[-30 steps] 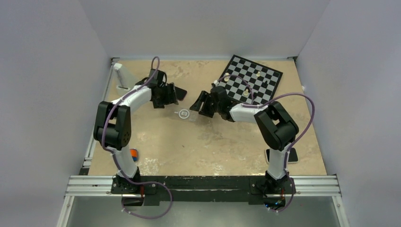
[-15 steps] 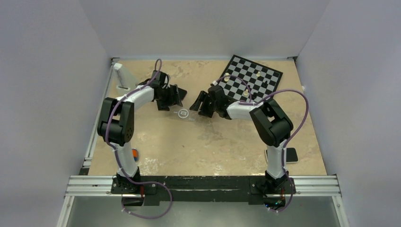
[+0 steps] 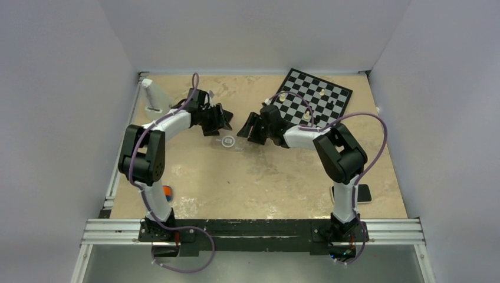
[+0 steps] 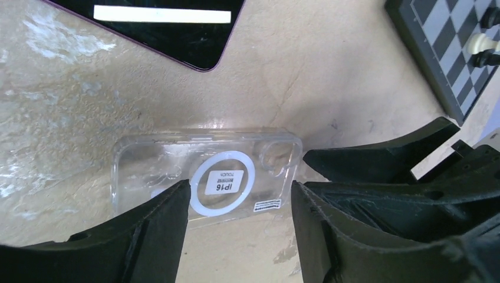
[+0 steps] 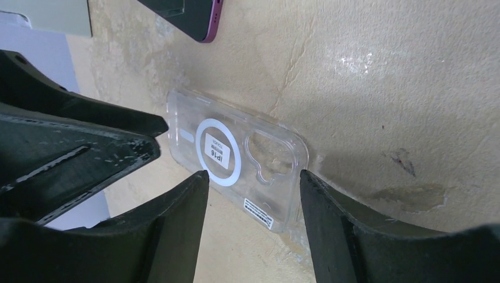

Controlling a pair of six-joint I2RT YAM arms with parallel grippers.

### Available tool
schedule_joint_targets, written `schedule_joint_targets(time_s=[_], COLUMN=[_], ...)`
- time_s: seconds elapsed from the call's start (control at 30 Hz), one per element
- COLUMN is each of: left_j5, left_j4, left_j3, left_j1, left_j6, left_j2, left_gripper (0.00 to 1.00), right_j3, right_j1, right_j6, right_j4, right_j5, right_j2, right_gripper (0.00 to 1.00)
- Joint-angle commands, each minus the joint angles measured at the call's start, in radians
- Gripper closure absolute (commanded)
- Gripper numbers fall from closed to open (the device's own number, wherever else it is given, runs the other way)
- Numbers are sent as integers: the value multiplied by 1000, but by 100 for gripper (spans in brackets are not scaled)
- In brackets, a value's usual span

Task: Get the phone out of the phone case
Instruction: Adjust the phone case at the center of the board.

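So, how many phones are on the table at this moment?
2. One purple-edged phone lies near the empty clear case, not touching it; one white-rimmed phone lies by the right arm's base. More may be hidden.

Soft, even overhead light; shadows faint. Wrist cams brighter: white glare bar on phone (image 4: 177, 41) screen at top edge, sheen on bench (image 5: 359, 59) upper right, fg slightly blurred.
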Motion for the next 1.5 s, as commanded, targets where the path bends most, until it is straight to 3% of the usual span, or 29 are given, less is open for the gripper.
schedule_joint_targets(time_s=[0.0, 0.07, 0.17, 0.27, 0.4, 0.6, 0.7, 0.83, 1.07, 1.23, 1.47], left_j5=[-86, -163, -231, -248, -260, -216, -118, -39, -23, -41, -204], left_j4=[-18, -54, -155, -217, -221, -182, -115, 26, 80, 78, -64], left_j3=[41, 49, 111, 153, 154, 101, 49, -37, 51, 52, -14], left_j1=[-2, 1, 3, 11, 13, 15, 7, -78, -313, -356, -349], left_j6=[5, 31, 66, 51, 28, -45, -106, -205, -294, -281, -214], left_j2=[-109, -117, -67, -3, 39, 49, 41, 20, 48, -25, -273], left_gripper=[29, 22, 20, 19, 9, 9, 15, 16, 16, 8, 5], right_j3=[49, 46, 30, 13, -64, -194, -252, -348, -491, -494, -480], right_j1=[-20, -25, -25, -25, -24, -33, -48, -92, -159, -167, -198], right_j6=[-52, -67, -89, -121, -138, -167, -174, -162, -136, -120, 0], right_j4=[-53, -74, -83, -93, -74, -73, -95, -126, -260, -428, -602], right_j5=[30, 35, 40, 30, 43, 93, 130, 153, 286, 397, 488], right_j2=[-83, -90, -99, -123, -229, -480, -610, -787, -1101, -1163, -1106], right_gripper=[37, 35, 33, 32, 30, 25, 25, 24, 19, 17, 16])
